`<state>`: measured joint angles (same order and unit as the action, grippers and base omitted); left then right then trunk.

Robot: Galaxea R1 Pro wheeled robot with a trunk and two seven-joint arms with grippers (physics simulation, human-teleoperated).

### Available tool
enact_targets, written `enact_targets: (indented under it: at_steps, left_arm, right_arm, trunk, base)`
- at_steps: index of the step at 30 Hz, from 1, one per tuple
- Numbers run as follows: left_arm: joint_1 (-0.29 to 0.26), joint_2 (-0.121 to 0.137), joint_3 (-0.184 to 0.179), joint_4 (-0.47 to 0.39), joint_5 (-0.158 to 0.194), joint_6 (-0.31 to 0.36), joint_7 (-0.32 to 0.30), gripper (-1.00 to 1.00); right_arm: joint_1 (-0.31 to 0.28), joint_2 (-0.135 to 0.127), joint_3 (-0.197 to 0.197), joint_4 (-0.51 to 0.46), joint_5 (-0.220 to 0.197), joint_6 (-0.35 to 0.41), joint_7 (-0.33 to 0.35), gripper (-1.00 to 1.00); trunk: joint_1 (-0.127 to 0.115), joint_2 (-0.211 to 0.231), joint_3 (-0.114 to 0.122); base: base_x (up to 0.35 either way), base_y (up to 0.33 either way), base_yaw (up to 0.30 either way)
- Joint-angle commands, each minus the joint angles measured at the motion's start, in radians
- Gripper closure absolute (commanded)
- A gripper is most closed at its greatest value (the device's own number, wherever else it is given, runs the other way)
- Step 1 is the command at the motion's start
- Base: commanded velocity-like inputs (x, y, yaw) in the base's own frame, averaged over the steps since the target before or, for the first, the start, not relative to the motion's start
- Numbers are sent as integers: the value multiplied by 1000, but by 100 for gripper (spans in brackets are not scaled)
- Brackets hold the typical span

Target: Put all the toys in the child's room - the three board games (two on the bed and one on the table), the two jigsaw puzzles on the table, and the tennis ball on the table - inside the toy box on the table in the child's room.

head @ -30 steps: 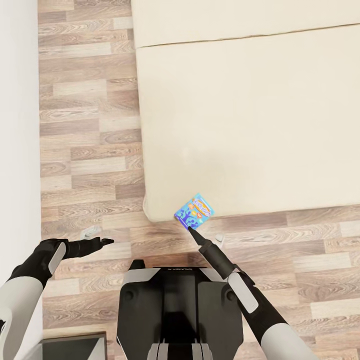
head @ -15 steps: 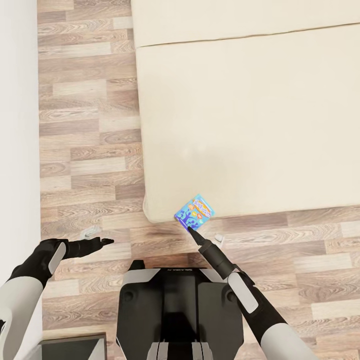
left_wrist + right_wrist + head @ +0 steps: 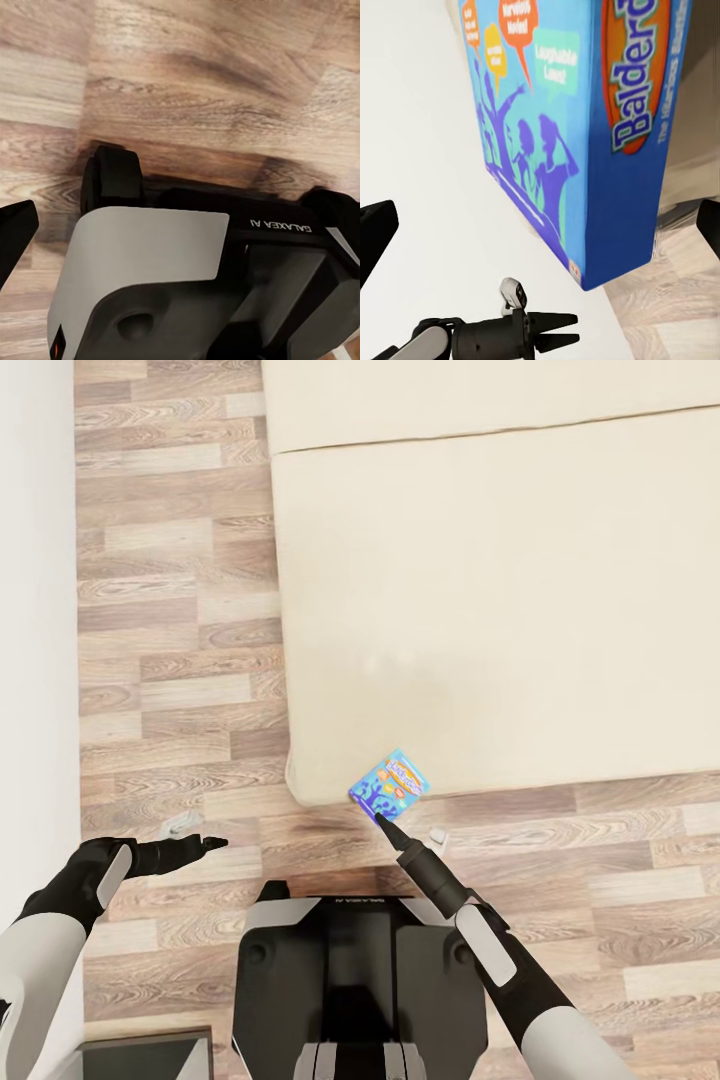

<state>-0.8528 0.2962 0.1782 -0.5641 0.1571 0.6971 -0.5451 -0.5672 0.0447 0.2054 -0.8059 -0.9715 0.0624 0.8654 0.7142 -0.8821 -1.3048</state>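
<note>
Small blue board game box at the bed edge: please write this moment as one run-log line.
target: small blue board game box on beige bed edge | right gripper at box, open | left gripper idle over floor

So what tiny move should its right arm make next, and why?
Probably ease the right gripper forward around the blue board game and close. The box lies at the bed's near edge, just ahead of the open fingertips, not yet clasped.

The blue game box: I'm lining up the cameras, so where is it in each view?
Head view: blue game box at the bed's near edge, close to its corner, right gripper just before it.
Left wrist view: not in it.
Right wrist view: the box spans the upper middle, close up.
Shared landmark: the wood floor, also beside the box in the right wrist view.
</note>
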Motion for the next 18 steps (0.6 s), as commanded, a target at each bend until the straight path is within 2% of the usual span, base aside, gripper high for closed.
enact_targets:
  at_steps: [1, 11, 18]
  left_arm:
    - [0, 0, 3, 0, 4, 7, -1, -100]
    - [0, 0, 3, 0, 4, 7, -1, -100]
    - [0, 0, 3, 0, 4, 7, -1, -100]
  right_arm:
    - [0, 0, 2, 1, -10, 7, 3, -100]
    - [0, 0, 2, 1, -9, 7, 3, -100]
    - [0, 0, 2, 1, -9, 7, 3, -100]
  trunk:
    - [4, -8, -4]
    - [42, -78, -35]
    - [42, -78, -35]
  base:
    - [0, 0, 0]
    - [0, 0, 0]
    - [0, 0, 0]
